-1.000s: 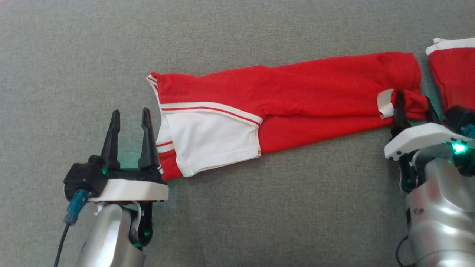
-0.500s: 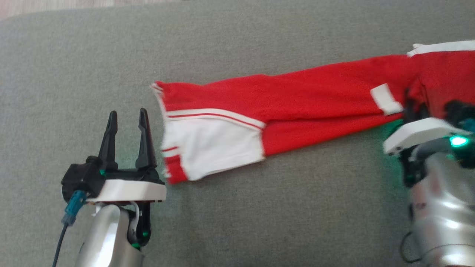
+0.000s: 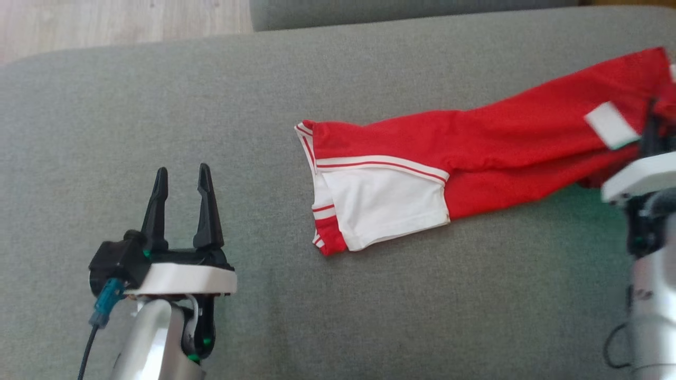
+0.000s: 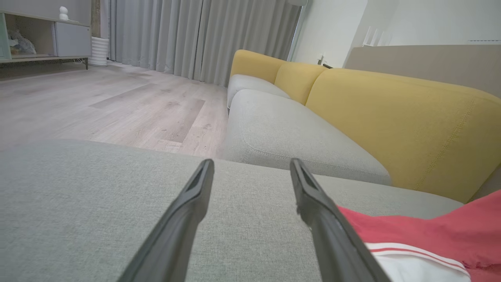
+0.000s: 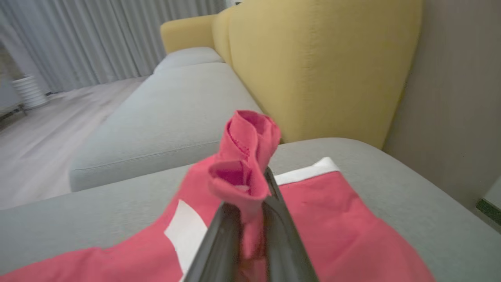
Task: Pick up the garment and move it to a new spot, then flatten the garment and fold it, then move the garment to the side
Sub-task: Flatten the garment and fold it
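Here, the folding step appears under way: right pincer pinches a bunched fold of the garment, which lies from centre toward 2 o'clock on the sofa seat. Left pincer is spread, idle at 8 o'clock. The next move probably calls for a clear lift.

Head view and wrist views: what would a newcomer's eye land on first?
The red garment with its white panel, stretched across the grey sofa seat. At its right end the right gripper is shut on a bunched fold of red cloth, while the left gripper stands open to the garment's left, apart from it.
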Robot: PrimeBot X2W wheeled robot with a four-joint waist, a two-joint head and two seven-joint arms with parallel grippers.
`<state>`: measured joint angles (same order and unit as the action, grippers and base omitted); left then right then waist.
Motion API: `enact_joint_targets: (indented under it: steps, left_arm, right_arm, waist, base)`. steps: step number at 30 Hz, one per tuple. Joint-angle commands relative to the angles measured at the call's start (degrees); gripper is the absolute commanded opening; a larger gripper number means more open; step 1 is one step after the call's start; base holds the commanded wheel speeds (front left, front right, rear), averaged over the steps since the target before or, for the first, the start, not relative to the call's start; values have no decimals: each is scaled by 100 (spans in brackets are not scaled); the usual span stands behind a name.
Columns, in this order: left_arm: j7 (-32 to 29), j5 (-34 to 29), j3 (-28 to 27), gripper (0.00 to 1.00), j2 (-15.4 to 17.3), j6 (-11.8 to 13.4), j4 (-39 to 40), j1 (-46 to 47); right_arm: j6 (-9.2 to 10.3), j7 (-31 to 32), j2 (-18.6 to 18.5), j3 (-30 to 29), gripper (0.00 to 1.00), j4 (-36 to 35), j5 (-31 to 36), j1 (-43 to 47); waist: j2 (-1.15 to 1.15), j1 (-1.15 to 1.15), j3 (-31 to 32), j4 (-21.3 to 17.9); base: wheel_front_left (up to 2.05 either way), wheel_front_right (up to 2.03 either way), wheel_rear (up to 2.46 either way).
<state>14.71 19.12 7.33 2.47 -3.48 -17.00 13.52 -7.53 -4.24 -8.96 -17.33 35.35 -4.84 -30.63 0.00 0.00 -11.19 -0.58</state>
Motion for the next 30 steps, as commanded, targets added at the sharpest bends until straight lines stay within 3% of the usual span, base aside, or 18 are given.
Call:
enact_joint_targets:
  steps: [1, 5, 8, 13, 19, 30]
  left_arm:
    - [29, -11, -163, 100, 41, 36, 143, 23]
    - [29, -22, -160, 100, 41, 36, 130, -36]
    - [29, -36, -156, 100, 41, 34, 129, -75]
    - [29, -5, -77, 100, 41, 41, 136, -89]
    - [29, 14, 34, 100, 41, 45, 88, -110]
    - [29, 104, 219, 100, 41, 76, 16, -64]
  right_arm:
    - [4, 47, 109, 262, 0, -322, -21, -56]
    - [4, 228, 417, 799, 0, -687, -140, 70]
    - [4, 394, 585, 1530, 0, -926, -373, 120]
    - [4, 469, 605, 2811, 0, -935, -1282, 134]
    - [4, 274, 607, 3988, 0, -509, -2213, 116]
    - [4, -207, 608, 5063, 0, 607, -2519, -78]
  waist:
    - [0, 0, 90, 36]
    - [0, 0, 258, 111]
    - [0, 0, 394, 232]
    - [0, 0, 480, 459]
    - [0, 0, 543, 737]
    - [0, 0, 506, 1092]
  base:
    - [0, 0, 0]
    - [0, 0, 0]
    - [0, 0, 0]
    - [0, 0, 0]
    - [0, 0, 0]
    - [0, 0, 0]
